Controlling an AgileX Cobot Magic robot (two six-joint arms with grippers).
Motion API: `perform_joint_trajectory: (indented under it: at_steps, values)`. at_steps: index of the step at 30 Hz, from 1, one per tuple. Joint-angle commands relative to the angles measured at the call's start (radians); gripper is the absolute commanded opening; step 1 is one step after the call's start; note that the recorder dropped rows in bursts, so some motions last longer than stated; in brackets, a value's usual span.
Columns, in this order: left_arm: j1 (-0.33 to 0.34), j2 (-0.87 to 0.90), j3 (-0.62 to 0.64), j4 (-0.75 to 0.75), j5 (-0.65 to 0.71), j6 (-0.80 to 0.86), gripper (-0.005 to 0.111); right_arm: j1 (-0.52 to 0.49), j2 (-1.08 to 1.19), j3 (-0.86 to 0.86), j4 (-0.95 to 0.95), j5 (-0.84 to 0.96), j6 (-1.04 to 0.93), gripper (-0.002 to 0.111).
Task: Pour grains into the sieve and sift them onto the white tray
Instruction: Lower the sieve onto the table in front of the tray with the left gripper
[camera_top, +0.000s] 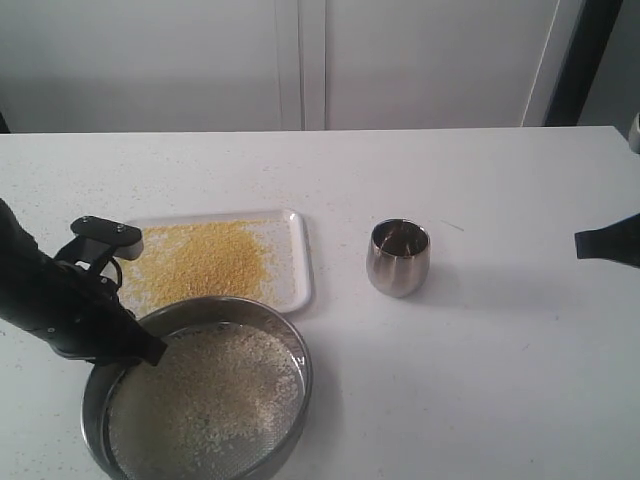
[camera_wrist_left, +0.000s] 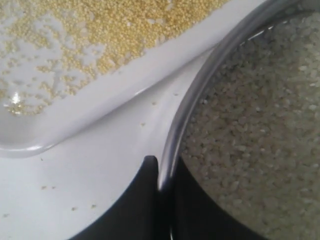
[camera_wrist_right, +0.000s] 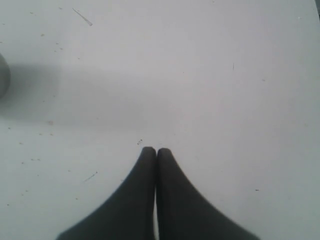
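left gripper (camera_wrist_left: 161, 169) angled down, pinching steel sieve (camera_top: 236, 306) rim | right gripper (camera_wrist_right: 156, 152) fingers pressed together, seemingly hovering over matte table (camera_wrist_right: 225, 75) | whitish grains (camera_top: 210, 390) on mesh

White tray (camera_top: 295, 255): plain white, strewn with golden-yellow granules (camera_top: 205, 260). Sieve (camera_top: 235, 304): silver steel ring, grey mesh under whitish grains (camera_top: 220, 385). Cup (camera_top: 398, 265): polished silver with dark reflections. Tabletop (camera_top: 480, 380): white, fine dark specks. Left tool (camera_wrist_left: 161, 170) and right tool (camera_wrist_right: 156, 150): matte black.
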Motion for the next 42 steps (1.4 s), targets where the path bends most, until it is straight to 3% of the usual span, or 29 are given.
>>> perform_joint_trajectory:
  at_steps: [1, 15, 20, 25, 28, 42]
  values:
    - [-0.006, 0.014, 0.003, -0.036, -0.024, -0.020, 0.000, -0.005, -0.004, 0.004, 0.001, -0.007, 0.003, 0.000]
    - [-0.006, 0.032, 0.003, -0.036, -0.035, -0.014, 0.004, -0.005, -0.004, 0.004, 0.001, -0.007, 0.003, 0.000]
    - [-0.006, 0.032, 0.003, -0.036, -0.008, -0.010, 0.028, -0.005, -0.004, 0.004, 0.001, -0.007, 0.003, 0.000]
    - [-0.006, 0.030, 0.003, -0.036, 0.013, -0.030, 0.065, -0.005, -0.004, 0.004, 0.001, -0.007, 0.003, 0.000]
    - [-0.006, 0.028, -0.004, -0.036, 0.048, -0.030, 0.076, -0.005, -0.004, 0.004, 0.001, -0.007, 0.003, 0.000]
    - [-0.006, 0.028, -0.004, -0.036, 0.075, -0.055, 0.076, -0.005, -0.004, 0.004, 0.001, -0.007, 0.003, 0.000]
